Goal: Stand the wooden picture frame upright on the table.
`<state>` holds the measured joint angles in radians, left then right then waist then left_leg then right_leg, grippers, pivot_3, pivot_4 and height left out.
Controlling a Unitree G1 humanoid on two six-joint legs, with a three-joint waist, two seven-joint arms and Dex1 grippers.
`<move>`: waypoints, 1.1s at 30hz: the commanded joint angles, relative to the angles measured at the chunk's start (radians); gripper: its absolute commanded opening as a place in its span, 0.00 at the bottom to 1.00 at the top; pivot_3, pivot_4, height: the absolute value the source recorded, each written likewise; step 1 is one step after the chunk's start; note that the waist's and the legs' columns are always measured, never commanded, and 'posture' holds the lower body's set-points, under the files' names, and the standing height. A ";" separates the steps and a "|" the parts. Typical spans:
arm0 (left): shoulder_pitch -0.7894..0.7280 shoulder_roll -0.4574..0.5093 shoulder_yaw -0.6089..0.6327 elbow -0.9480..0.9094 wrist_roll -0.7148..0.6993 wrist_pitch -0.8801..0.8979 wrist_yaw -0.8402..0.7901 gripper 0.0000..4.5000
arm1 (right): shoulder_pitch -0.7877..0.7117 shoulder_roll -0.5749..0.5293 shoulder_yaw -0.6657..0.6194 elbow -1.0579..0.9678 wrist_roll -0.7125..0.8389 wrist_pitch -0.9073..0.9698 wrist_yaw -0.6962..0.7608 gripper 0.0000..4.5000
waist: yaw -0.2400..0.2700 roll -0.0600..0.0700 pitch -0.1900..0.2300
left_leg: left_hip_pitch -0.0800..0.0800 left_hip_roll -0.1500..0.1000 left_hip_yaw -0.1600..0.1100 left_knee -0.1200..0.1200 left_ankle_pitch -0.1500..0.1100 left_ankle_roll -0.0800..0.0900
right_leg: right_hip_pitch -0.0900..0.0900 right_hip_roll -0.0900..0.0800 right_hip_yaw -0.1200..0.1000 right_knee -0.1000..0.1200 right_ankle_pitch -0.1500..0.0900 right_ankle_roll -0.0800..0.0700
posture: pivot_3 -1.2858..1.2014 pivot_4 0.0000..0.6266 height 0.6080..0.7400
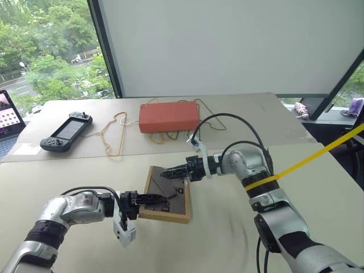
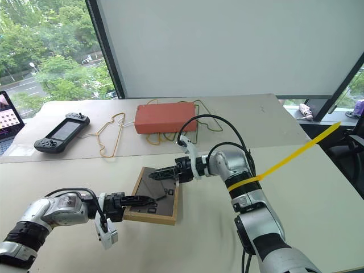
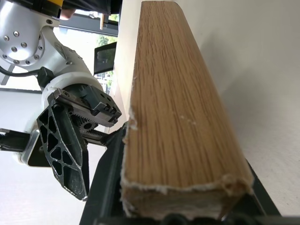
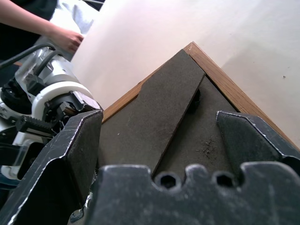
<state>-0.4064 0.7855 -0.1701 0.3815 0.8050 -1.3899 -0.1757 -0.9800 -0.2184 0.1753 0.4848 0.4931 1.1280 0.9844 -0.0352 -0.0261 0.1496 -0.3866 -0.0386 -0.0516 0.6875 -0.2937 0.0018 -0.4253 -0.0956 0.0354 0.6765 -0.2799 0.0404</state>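
On beige table by large windows, wooden picture frame face-down, left gripper clamping its near edge, right gripper spread wide above its back, orange-red box beyond.

Light grained wooden picture frame, matt dark back, perhaps fibreboard; smooth matt table.

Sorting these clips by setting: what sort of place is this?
Probably an office or lab room above street level: beige tables pushed together, a large window over trees and a road, and a handheld game console beside a laptop.
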 commanded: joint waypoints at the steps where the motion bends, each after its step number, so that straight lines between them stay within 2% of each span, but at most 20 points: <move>1: -0.011 -0.007 0.006 -0.034 0.049 0.009 0.046 0.24 | 0.027 0.020 0.028 -0.085 0.054 0.097 0.032 1.00 | 0.000 0.000 0.000 | 0.000 0.000 0.000 0.000 0.000 0.000 | 0.000 0.000 0.000 0.001 0.000 0.000 | 0.52 0.24 1.00; 8: -0.010 -0.002 -0.013 -0.042 0.063 0.026 0.080 0.24 | 0.063 0.043 0.025 -0.217 0.106 0.173 0.012 1.00 | -0.001 0.000 0.000 | -0.001 0.000 -0.001 0.004 0.000 0.000 | 0.000 0.000 -0.001 0.003 0.000 0.000 | 0.52 0.24 1.00; 16: -0.002 0.012 -0.032 -0.035 0.051 0.042 0.087 0.24 | 0.027 0.032 -0.120 -0.359 0.211 0.247 -0.035 1.00 | -0.001 0.000 0.000 | -0.003 0.000 -0.001 0.006 0.000 0.000 | -0.002 0.000 -0.001 0.005 0.000 0.000 | 0.52 0.24 1.00; 23: -0.011 0.029 -0.045 -0.025 0.044 0.056 0.105 0.24 | 0.046 0.012 -0.183 -0.457 0.281 0.306 -0.086 1.00 | -0.010 0.000 0.000 | -0.005 0.000 -0.001 0.006 0.000 0.001 | -0.005 0.000 0.000 0.005 0.000 0.000 | 0.52 0.24 1.00; 29: -0.041 0.039 -0.032 -0.047 -0.009 0.073 0.108 0.24 | 0.087 -0.038 -0.179 -0.473 0.292 0.305 -0.105 1.00 | -0.010 0.000 0.000 | -0.008 0.000 0.000 0.007 0.000 0.000 | -0.009 0.000 0.000 0.007 0.000 0.000 | 0.52 0.24 1.00; 33: -0.064 0.049 0.002 -0.081 -0.049 0.082 0.115 0.24 | 0.156 -0.164 -0.148 -0.407 0.239 0.222 -0.066 1.00 | -0.005 0.000 0.000 | -0.011 -0.001 -0.001 0.008 0.000 0.001 | -0.010 -0.001 -0.001 0.007 0.000 0.000 | 0.52 0.24 1.00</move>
<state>-0.4417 0.8271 -0.2098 0.3300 0.8092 -1.3124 -0.0767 -0.8333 -0.3509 0.0311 0.0698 0.7444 1.3971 0.8888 -0.0400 -0.0262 0.1497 -0.3980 -0.0396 -0.0519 0.6963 -0.2940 0.0024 -0.4355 -0.0966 0.0347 0.6828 -0.2798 0.0405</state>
